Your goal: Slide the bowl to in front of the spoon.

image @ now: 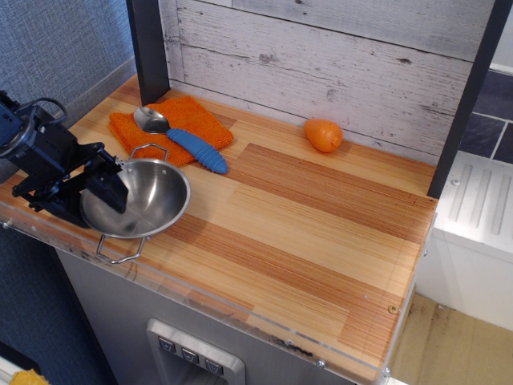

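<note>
Observation.image view, looking down at a striped wooden surface [321, 216] set against a whitewashed plank wall. My black pincer [103, 183] comes in from the left edge, one finger inside and one outside the near-left rim of the shiny round stainless-steel bowl with two thin wire loop handles [138, 198]. It is opening on that rim, releasing the bowl. The bowl sits flat near the front left corner, one handle pointing toward the front edge, the other toward the wall. Just behind it lies the spoon with a shiny metal head and thick ribbed blue plastic handle [183, 139], its head resting on a crumpled orange cloth [172, 124], the handle angled down to the right onto bare wood. The bowl is already close in front of the spoon's head. Well apart, by the wall, sits a small round orange fruit [323, 135].
</note>
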`<state>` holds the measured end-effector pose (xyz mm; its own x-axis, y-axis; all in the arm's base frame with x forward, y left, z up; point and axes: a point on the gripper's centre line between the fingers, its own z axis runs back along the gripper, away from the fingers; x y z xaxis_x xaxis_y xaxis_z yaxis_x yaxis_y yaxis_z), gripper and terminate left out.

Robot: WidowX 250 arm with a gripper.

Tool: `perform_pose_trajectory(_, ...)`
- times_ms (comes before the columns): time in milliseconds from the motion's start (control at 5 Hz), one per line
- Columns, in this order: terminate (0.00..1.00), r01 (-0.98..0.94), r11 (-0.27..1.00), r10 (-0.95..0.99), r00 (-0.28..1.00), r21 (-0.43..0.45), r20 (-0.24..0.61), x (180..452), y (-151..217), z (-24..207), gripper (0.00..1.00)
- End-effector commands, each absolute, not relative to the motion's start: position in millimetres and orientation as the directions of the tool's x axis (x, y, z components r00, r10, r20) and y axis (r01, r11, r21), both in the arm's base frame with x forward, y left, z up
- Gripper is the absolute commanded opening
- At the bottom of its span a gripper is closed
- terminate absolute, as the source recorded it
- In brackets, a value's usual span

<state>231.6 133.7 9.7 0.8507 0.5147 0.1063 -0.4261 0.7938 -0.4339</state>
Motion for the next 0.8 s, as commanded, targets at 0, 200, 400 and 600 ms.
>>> perform_pose_trajectory(0, 0.00, -0.401, 0.816, 0.506, 0.844, -0.417, 0.177, 228, 140, 42, 1.00)
perform_pose_trajectory(200, 0.00, -0.412, 0.820, 0.514, 0.836, -0.398, 0.195, 224, 147, 50, 1.00)
perform_pose_trajectory(400, 0.00, -0.410, 0.853, 0.488, 0.847, -0.322, 0.213, 223, 151, 69, 1.00)
perform_pose_trajectory(600, 0.00, -0.341, 0.900, 0.413, 0.866, -0.272, 0.282, 231, 143, 99, 1.00)
